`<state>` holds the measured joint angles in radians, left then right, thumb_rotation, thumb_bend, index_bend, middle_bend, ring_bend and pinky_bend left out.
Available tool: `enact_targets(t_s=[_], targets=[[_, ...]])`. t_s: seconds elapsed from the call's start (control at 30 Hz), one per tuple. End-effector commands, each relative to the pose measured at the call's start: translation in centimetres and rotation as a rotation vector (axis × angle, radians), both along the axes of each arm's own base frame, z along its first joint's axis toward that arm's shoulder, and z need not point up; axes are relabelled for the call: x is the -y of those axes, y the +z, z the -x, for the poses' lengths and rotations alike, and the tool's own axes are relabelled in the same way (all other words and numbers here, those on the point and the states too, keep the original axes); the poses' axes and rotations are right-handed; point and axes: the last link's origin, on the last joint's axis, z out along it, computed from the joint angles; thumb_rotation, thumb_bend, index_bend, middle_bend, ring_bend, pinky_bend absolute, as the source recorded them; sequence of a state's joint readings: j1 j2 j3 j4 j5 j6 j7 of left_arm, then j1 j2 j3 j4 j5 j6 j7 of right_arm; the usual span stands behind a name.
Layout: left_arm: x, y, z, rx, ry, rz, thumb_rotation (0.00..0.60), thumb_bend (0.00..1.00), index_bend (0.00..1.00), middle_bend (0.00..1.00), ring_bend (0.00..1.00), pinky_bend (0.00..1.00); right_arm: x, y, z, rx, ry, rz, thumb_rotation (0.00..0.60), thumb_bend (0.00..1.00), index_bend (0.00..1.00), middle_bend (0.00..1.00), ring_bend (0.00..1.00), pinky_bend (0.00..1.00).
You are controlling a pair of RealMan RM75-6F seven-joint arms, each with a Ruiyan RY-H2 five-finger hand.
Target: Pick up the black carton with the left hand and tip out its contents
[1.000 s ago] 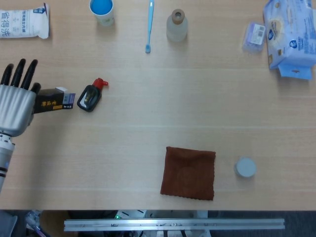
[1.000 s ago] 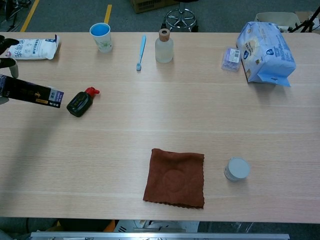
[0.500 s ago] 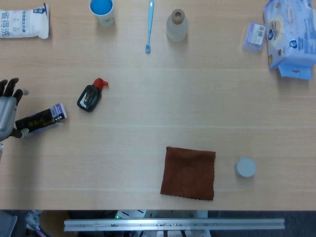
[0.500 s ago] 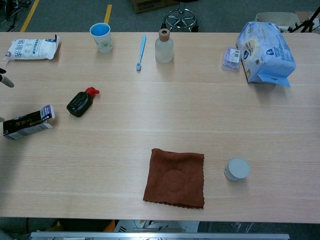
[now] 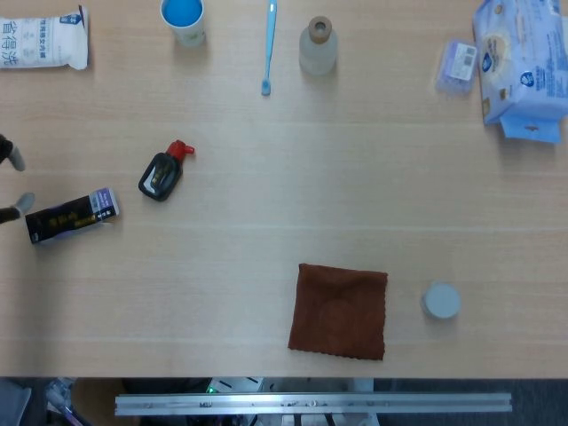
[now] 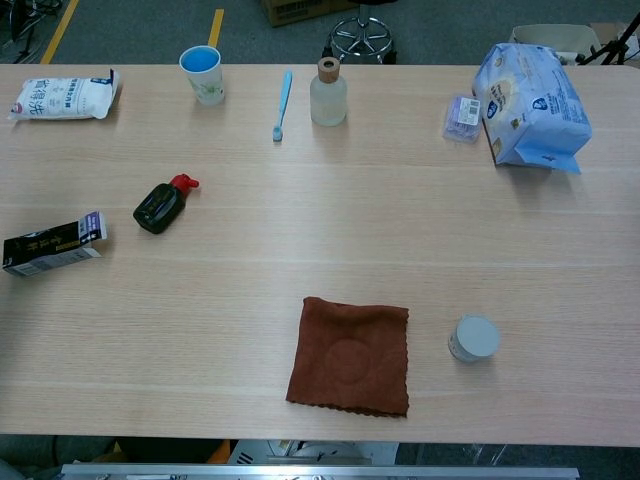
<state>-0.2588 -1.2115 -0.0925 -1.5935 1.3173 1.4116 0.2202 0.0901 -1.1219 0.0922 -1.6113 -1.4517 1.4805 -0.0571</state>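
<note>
On your bench (image 6: pixel 300 230): black carton (image 6: pixel 53 243) lying flat near the left edge, open end toward a black bottle with red cap (image 6: pixel 161 204); brown cloth (image 6: pixel 350 356) at the front, grey tin (image 6: pixel 473 338) just right of it; blue cup (image 6: pixel 203 74), toothbrush (image 6: pixel 282 103) and clear bottle (image 6: pixel 328 93) along the back.

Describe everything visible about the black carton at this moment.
The black carton is a long, slim box, cardboard by its look, black with gold print along its side and a pale purplish flap end that points toward the small black bottle. It lies flat on its side on the wooden table near the left edge, slightly angled. Nothing touches it but the table. Fingertips of the left hand show at the frame edge just beside it, apart from it.
</note>
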Motion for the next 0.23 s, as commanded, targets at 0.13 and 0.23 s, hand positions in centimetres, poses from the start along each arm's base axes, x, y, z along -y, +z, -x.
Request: enact_targets(t_s=[0.13,0.23], targets=[[2.1,1.2,2.1,0.054,-0.057,-0.105,0.600,0.14,0.60,0.51,0.41,0.48,-0.1,-0.2,-0.3,-0.009,-0.016,-0.005,0.600,0.21,0.14,0.22,0.13,0.23],[2.1,1.4,2.6,0.047,-0.052,-0.106,0.600,0.14,0.60,0.51,0.41,0.49,0.0,-0.5,-0.4,-0.008,-0.020,-0.012,0.600,0.21,0.14,0.22,0.13,0.23]])
